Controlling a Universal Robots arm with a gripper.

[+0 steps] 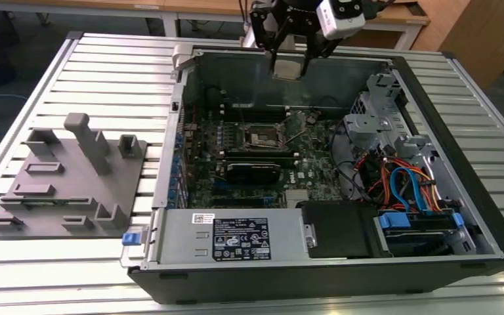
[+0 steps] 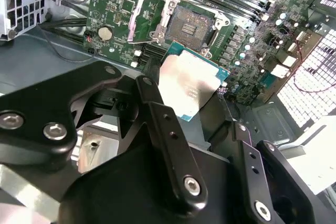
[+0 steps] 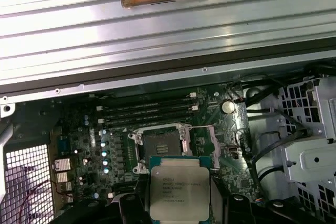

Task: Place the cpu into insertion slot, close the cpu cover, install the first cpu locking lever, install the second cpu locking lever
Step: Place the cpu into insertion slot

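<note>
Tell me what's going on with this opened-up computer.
The arm's claw is gripping the cpu and holding it in the air above the green circuit board inside the open computer case. The insertion slot below it is empty, and the cpu cover is swung open beside it, so the chip is not seated yet.

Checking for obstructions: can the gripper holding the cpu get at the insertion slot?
Probably yes: the gripper holds the cpu in the air, the cpu cover is swung open, and nothing lies over the insertion slot.
</note>
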